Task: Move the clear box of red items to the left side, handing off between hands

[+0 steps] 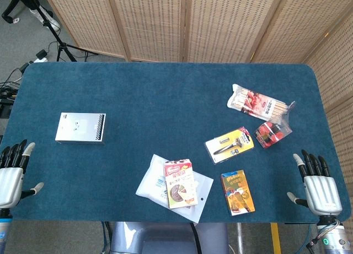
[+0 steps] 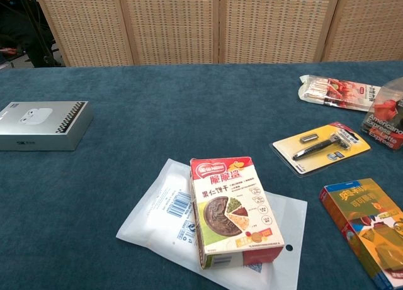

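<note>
The clear box of red items (image 1: 273, 132) lies on the right side of the blue table, just below a long snack packet; in the chest view the clear box (image 2: 385, 116) shows at the right edge. My right hand (image 1: 316, 183) hovers over the table's front right corner, fingers spread, holding nothing, a short way below and right of the box. My left hand (image 1: 12, 171) hovers over the front left edge, fingers apart and empty. Neither hand shows in the chest view.
A long snack packet (image 1: 258, 102), a razor on a yellow card (image 1: 230, 144) and an orange box (image 1: 237, 192) lie on the right. A cereal box (image 1: 180, 182) sits on a white mailer (image 1: 155, 179) at front centre. A silver box (image 1: 80, 128) lies left.
</note>
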Tool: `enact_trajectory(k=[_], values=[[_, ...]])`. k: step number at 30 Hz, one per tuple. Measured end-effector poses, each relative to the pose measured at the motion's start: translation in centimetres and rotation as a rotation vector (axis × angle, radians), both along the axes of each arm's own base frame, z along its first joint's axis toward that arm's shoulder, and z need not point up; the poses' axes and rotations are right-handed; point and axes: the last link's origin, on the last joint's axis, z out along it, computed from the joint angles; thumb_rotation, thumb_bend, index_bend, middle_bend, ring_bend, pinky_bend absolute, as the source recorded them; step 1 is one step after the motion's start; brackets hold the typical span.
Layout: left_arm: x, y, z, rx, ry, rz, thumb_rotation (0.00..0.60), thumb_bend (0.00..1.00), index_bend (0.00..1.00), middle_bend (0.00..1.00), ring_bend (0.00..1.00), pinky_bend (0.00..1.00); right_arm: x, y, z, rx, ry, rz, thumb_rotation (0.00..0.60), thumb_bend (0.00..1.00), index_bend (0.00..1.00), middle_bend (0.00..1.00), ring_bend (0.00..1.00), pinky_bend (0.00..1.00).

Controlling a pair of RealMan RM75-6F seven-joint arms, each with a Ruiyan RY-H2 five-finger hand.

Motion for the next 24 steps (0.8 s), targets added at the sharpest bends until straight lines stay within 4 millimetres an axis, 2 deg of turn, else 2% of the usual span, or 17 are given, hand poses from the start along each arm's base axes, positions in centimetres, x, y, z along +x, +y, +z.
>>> enact_trajectory(k=[24], values=[[-0.11, 0.0, 0.14, 0.005, -0.004, -0.002, 0.6, 0.0, 0.0, 0.0, 0.0, 0.0, -0.16, -0.24, -0.07, 0.008, 0.0, -0.012, 0.6, 0.13, 0.0, 0.0, 0.0, 0.0]])
